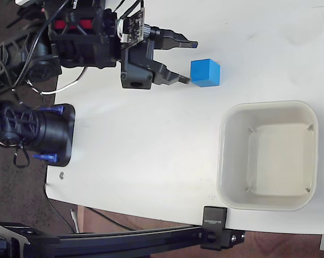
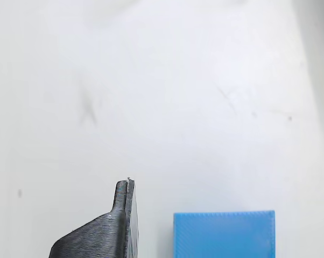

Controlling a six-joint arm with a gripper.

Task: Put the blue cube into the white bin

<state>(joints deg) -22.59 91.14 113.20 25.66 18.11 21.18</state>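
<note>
fixed view: tool (image 1: 190,62) released, just beside blue cube (image 1: 205,72); white bin (image 1: 268,109) apart.

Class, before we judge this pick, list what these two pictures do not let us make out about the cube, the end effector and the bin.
- Blue cube: the wrist view's bottom edge cuts off its lower part.
- End effector: the wrist view shows one finger only; the other is out of frame.
- Height of the end effector above the table: the fixed view looks from above, so contact cannot be told.
- White bin: absent from the wrist view.
</note>
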